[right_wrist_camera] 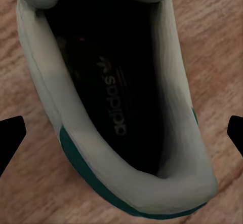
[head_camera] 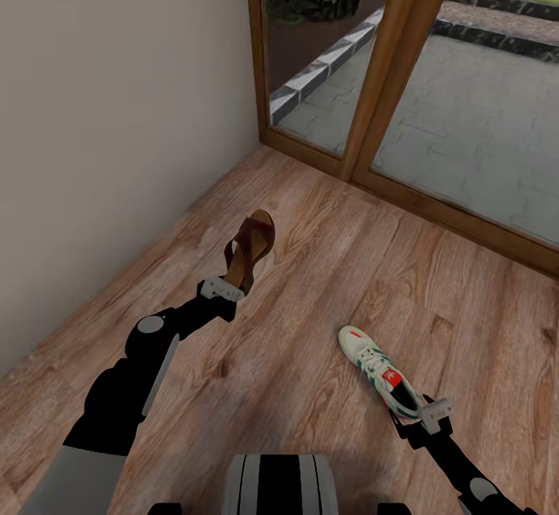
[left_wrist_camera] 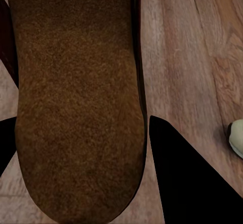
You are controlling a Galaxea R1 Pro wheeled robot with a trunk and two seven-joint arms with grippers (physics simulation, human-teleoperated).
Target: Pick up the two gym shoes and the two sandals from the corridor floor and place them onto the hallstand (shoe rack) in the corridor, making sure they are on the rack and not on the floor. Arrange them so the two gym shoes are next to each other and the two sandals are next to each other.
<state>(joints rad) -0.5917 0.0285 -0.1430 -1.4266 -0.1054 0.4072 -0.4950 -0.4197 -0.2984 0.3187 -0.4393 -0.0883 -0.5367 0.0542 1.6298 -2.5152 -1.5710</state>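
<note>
Brown sandal point(head_camera: 250, 249) with tan sole, white gym shoe point(head_camera: 379, 369) with green stripes, red tongue patch and dark inside, warm brown wood-grain floor point(head_camera: 310, 282), pale beige wall point(head_camera: 116, 88), brown wooden door frame point(head_camera: 384, 72), grey paving point(head_camera: 466, 111) outside

Bare floor point(head_camera: 326, 266) between wall point(head_camera: 116, 111) and door frame point(head_camera: 388, 64)

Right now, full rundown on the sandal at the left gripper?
The sandal is brown, leather-looking, with dark straps and a tan sole edge. It stands tilted, toe up and away from the robot, heel end at the left gripper, apparently lifted off the wood floor. In the left wrist view its fuzzy brown footbed sits between the dark fingers. The gym shoe lies apart from it.
</note>
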